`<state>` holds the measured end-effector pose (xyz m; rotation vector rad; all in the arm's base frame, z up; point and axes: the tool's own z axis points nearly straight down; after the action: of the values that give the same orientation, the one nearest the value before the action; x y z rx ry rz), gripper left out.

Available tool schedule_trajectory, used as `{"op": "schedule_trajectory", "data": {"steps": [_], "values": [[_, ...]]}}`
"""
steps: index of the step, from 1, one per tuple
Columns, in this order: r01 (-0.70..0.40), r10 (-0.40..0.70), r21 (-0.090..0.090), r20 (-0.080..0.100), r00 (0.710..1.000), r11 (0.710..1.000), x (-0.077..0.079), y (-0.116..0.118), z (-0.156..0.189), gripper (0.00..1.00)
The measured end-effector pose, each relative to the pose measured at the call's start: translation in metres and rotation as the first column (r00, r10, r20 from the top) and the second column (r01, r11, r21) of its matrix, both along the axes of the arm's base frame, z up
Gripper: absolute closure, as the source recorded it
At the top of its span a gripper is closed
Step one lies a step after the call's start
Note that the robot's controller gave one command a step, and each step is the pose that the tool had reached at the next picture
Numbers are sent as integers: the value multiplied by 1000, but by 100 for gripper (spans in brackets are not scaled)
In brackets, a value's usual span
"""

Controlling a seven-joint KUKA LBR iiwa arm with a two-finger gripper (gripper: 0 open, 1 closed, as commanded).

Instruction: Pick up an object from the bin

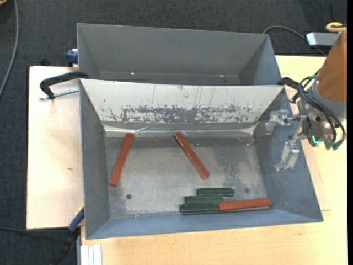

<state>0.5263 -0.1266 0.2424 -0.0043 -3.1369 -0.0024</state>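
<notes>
The gripper (287,148) hung by the bin's (289,200) right wall (open or closed, nobody could tell), apart from the nearest red stick (245,205).

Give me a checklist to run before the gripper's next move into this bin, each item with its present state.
1. Gripper above a pickable thing: not ok; it hangs over the right sloping wall of the grey metal bin.
2. Nearest candidate located: ok; front red-brown flat stick lies along the front wall.
3. That candidate clear of neighbours: not ok; its left end meets a dark green flat stick.
4. Isolated alternative available: ok; middle red-brown flat stick lies alone, diagonal on the floor.
5. Second alternative: ok; left red-brown flat stick lies alone near the left wall.
</notes>
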Motion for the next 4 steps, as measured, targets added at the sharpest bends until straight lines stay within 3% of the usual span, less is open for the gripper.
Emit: {"op": "schedule_trajectory", "data": {"steps": [1,2,3,4], "values": [[-3,3,-2,8,1000,1000,2,1,4,0],[-79,79,-2,11,997,997,-7,24,-64,0],[-220,220,1,3,976,976,-29,78,-82,0],[-335,335,-1,6,942,942,-14,105,-105,0]]}}
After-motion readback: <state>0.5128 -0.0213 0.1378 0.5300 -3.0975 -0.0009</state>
